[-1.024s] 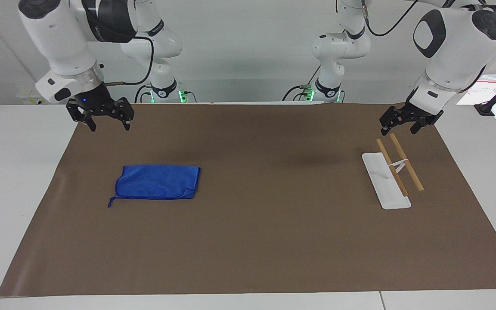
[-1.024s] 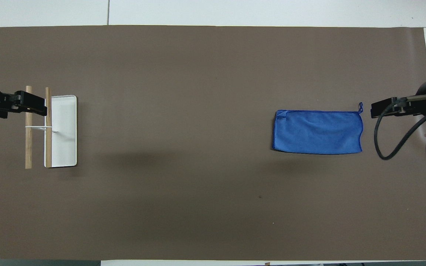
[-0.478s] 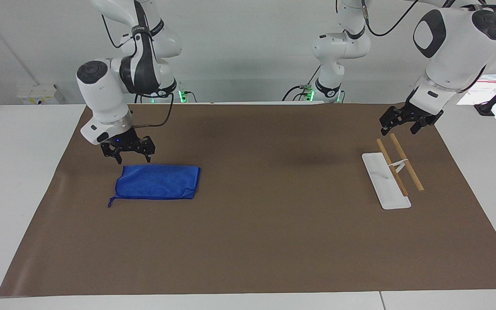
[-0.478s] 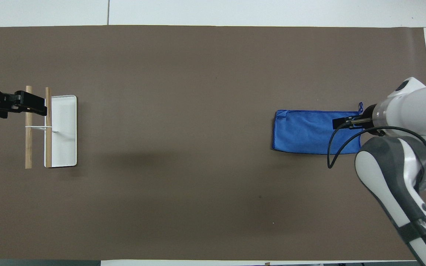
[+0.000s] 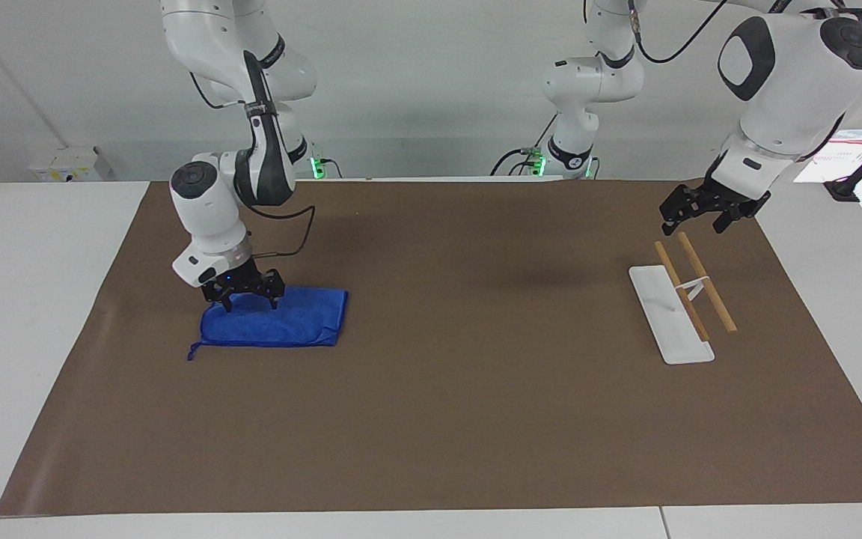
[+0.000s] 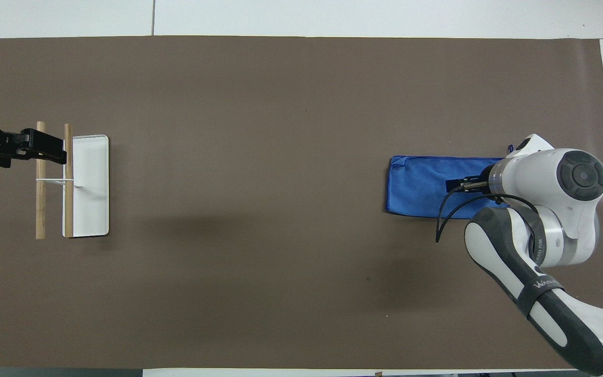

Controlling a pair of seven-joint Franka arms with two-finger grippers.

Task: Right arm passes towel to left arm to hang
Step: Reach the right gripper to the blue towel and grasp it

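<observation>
Two arms on my feed. Right gripper [image 5: 245,297] is down at the towel [image 5: 281,322], over its middle; fingers spread apart, tips at the cloth, nothing clamped that I can see. Towel lies flat on the brown mat [image 5: 431,419] toward the right arm's end of the table, loop cord [image 5: 193,350] at the corner farther from the robots. Overhead, the right arm's wrist [image 6: 547,180] covers that end of the towel [image 6: 422,186]. Left gripper [image 5: 704,213] waits, hanging over the towel rack [image 5: 682,311] at the left arm's end; fingers look parted, holding nothing. Rack: white base, two wooden rails.
</observation>
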